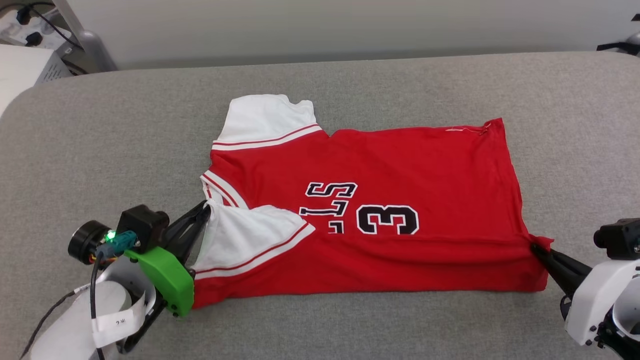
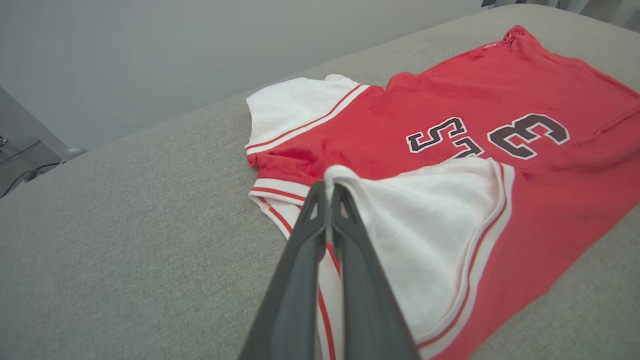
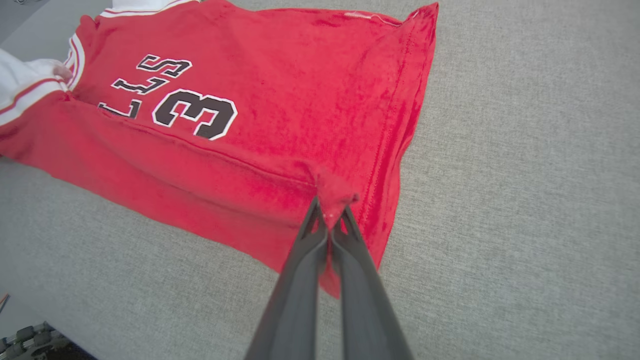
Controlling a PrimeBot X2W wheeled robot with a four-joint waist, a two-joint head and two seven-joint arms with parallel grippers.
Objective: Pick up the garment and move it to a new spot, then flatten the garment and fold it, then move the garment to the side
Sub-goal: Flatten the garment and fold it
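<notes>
The garment [image 1: 400, 165] is a red jersey with white sleeves, lying sideways on the grey surface with its collar toward my left. Its near long edge is lifted and turned toward the middle, so the red cloth lies over part of the black lettering beside the 3. My left gripper [image 1: 204, 212] is shut on the near white sleeve's edge near the collar; in the left wrist view my left gripper [image 2: 327, 189] pinches the white cloth of the garment [image 2: 550, 200]. My right gripper [image 1: 534, 246] is shut on the near hem corner. In the right wrist view my right gripper [image 3: 330, 217] holds a tuft of the garment [image 3: 300, 100].
The grey padded surface [image 1: 125, 140] stretches well past the garment on every side, with rounded far corners. Beyond its far left corner stand a white box [image 1: 25, 70] and a metal stand [image 1: 85, 40] with cables. A pale wall runs behind.
</notes>
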